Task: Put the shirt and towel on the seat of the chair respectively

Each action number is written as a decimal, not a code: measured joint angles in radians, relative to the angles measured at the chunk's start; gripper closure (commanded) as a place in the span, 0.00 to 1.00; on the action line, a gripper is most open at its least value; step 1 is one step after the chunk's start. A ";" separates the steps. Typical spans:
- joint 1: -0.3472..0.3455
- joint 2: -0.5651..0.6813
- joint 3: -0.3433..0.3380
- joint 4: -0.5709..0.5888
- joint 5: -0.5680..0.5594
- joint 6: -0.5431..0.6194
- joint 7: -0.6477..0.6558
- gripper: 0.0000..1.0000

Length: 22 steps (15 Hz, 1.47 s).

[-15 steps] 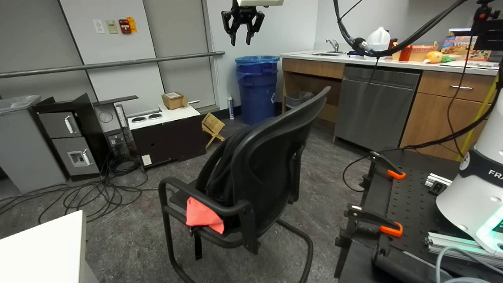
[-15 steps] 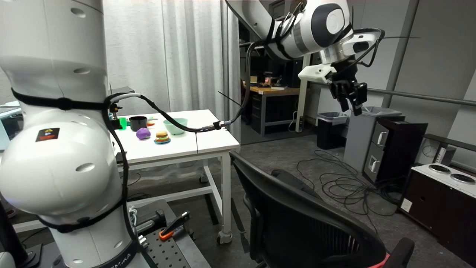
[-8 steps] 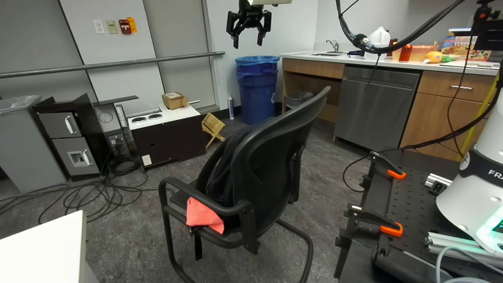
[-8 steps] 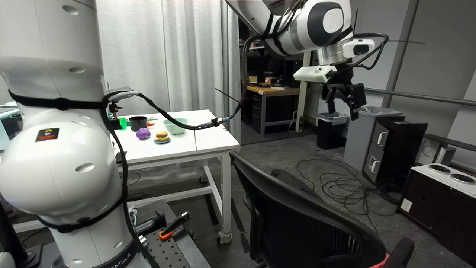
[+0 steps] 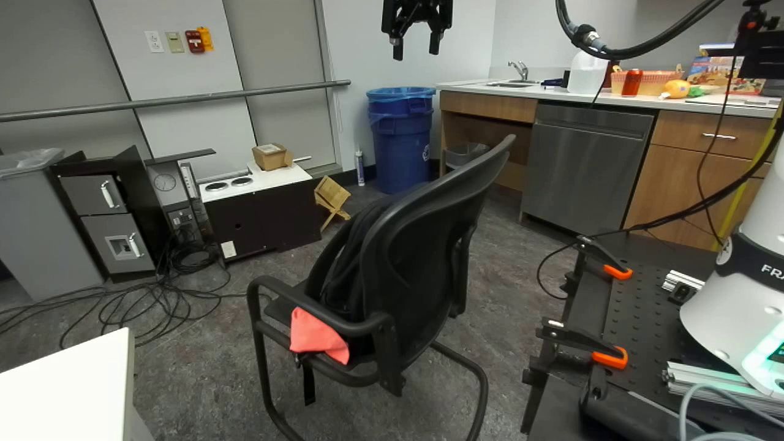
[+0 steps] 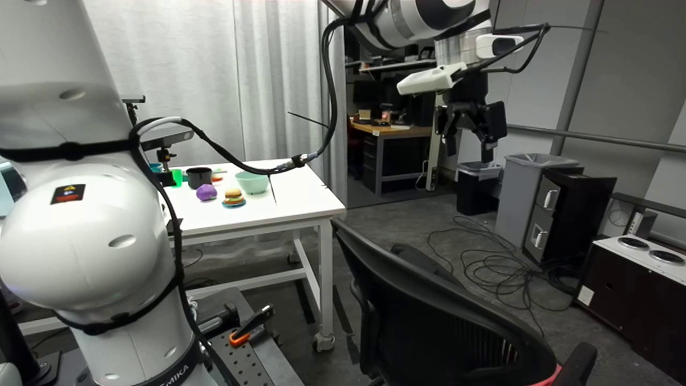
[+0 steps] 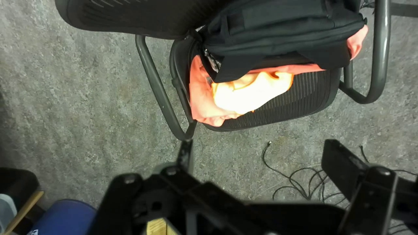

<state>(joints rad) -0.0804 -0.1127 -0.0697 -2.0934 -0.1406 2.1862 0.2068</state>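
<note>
The black chair (image 5: 429,257) stands below my gripper; its seat (image 7: 307,93) shows in the wrist view. A coral cloth (image 7: 202,101) lies on the seat, partly under a black bag (image 7: 281,36). A bright, overexposed yellow-white cloth (image 7: 251,93) lies on top of it. I cannot tell which cloth is the shirt and which the towel. In an exterior view the coral cloth (image 5: 315,334) hangs over the seat's side under the armrest. My gripper (image 5: 416,51) is open and empty, high above the chair; it also shows open in an exterior view (image 6: 468,154).
A white table (image 6: 300,201) holds a green bowl (image 6: 252,183) and toy food. Cables (image 5: 165,300) lie on the floor. A toy stove (image 5: 263,208), a blue bin (image 5: 401,141) and a counter (image 5: 490,92) stand around. The chair's backrest and armrests rise around the seat.
My open gripper has drawn back toward the robot's base, ending slightly higher, and has turned to point more straight down. The chair, bag and cloths have not moved.
</note>
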 measured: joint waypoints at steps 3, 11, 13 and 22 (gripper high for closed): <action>0.000 -0.065 0.008 -0.047 -0.003 -0.002 -0.002 0.00; 0.000 -0.173 0.020 -0.133 -0.012 -0.001 -0.002 0.00; 0.000 -0.173 0.020 -0.135 -0.012 -0.001 -0.002 0.00; 0.000 -0.173 0.020 -0.135 -0.012 -0.001 -0.002 0.00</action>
<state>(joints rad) -0.0804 -0.2860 -0.0492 -2.2286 -0.1529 2.1852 0.2047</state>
